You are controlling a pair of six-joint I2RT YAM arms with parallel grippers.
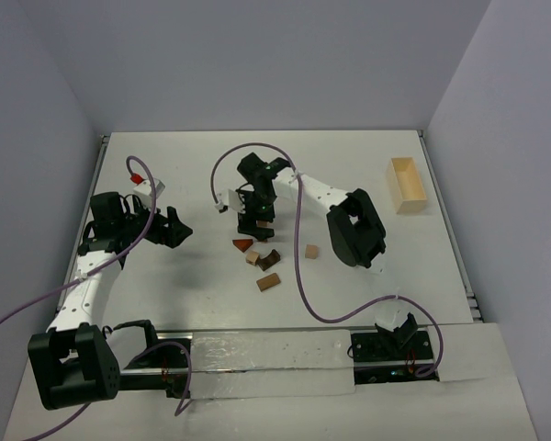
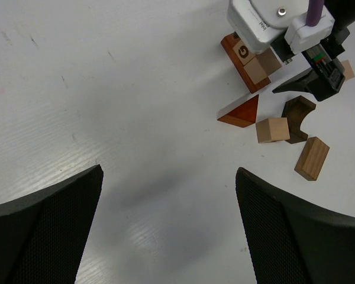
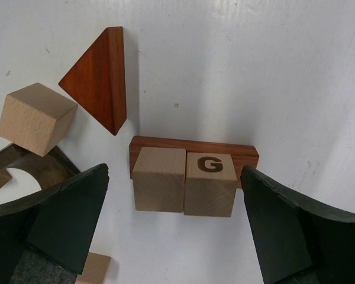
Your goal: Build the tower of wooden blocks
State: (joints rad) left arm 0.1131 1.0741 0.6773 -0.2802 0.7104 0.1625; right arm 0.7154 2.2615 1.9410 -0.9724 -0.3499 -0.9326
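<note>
The wood block tower's start is a reddish-brown bar [image 3: 192, 144] with two pale cubes side by side against it, one plain [image 3: 158, 177] and one marked G [image 3: 210, 183]. I cannot tell whether they rest on the bar or stand just in front of it. My right gripper [image 3: 174, 173] [image 1: 257, 217] is open, a finger on each side of the pair, touching neither. My left gripper [image 2: 168, 177] [image 1: 174, 228] is open over bare table, well to the left of the bar [image 2: 239, 56].
Loose blocks lie beside the bar: a red wedge [image 3: 100, 77] [image 1: 243, 244], a tan cube [image 3: 35, 118] [image 1: 253, 258], a dark arch [image 2: 297, 115] [image 1: 268, 260], a tan bar [image 1: 268, 282] and another cube [image 1: 310, 251]. A pale open box [image 1: 407, 184] stands far right.
</note>
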